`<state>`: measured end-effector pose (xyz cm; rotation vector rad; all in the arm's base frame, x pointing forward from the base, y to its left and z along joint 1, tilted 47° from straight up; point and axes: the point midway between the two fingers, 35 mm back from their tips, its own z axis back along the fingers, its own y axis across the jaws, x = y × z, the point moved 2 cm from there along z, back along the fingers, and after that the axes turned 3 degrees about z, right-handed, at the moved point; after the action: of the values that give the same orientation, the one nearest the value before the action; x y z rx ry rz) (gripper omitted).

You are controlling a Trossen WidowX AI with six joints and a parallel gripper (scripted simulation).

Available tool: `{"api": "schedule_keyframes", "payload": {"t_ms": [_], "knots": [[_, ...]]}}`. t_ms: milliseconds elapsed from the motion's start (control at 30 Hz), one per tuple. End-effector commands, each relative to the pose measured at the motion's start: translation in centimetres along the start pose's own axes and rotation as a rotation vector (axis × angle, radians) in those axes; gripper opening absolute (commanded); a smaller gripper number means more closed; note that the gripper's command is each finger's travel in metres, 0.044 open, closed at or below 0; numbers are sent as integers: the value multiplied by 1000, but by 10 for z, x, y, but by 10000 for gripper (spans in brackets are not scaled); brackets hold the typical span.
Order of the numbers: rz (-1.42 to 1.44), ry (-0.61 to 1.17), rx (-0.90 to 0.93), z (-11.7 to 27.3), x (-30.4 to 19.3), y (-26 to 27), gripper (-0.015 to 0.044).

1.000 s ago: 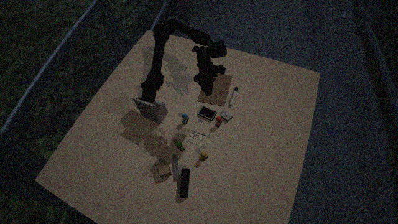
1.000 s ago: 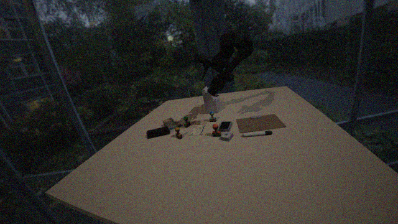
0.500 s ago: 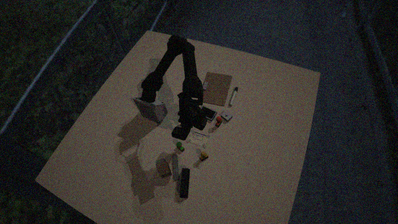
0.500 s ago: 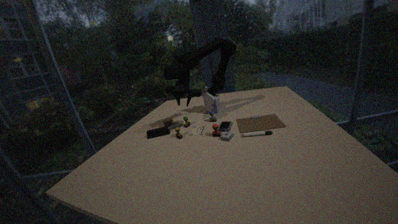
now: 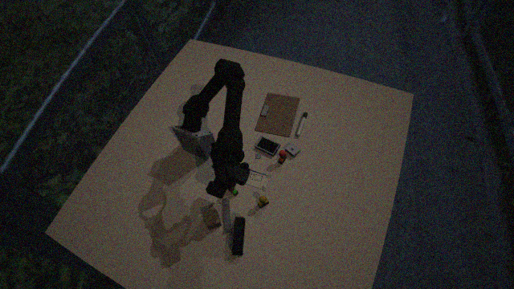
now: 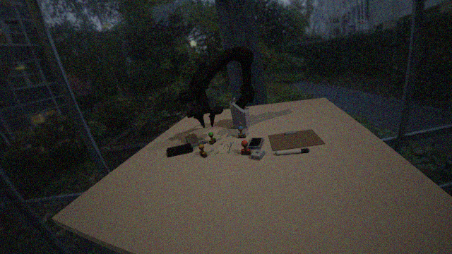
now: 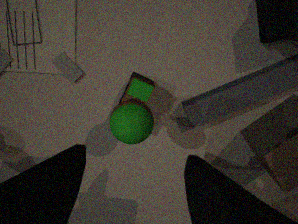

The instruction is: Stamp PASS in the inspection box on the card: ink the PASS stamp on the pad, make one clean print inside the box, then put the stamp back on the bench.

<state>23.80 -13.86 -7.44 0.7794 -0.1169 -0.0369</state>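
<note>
My gripper point(image 6: 207, 125) point(image 7: 136, 159) is partly open and empty, above and slightly behind the green-knobbed stamp point(image 5: 234, 193) point(image 6: 211, 135) point(image 7: 131, 123). That stamp stands on the bench, with a green patch on its dark base. Stamps with a red knob point(image 5: 283, 153) point(image 6: 244, 143), a yellow knob point(image 5: 263, 201) point(image 6: 202, 150) and a blue knob point(image 6: 241, 129) also stand there. The arm hides the blue one in the top view. No PASS lettering is legible. The ink pad point(image 5: 267, 146) point(image 6: 256, 142) is dark in a pale case. The white card point(image 7: 60, 30) bears thin outlines.
A grey bar point(image 5: 226, 214) point(image 7: 240, 92), a brown block point(image 5: 210, 216) point(image 7: 285, 162) and a black block point(image 5: 238, 236) point(image 6: 179, 150) lie near the green stamp. A small pale box point(image 5: 292, 149) point(image 6: 257, 154), a clipboard point(image 5: 281, 114) point(image 6: 296, 139) and a marker point(image 5: 301, 125) point(image 6: 291, 152) lie beyond the pad.
</note>
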Motion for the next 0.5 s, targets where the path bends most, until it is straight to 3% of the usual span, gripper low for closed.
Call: {"api": "schedule_keyframes", "payload": {"t_ms": [0,467], "knots": [[1,-2,13,-7,-2,0,218],[0,-3,12,-31,0,0,218]]}}
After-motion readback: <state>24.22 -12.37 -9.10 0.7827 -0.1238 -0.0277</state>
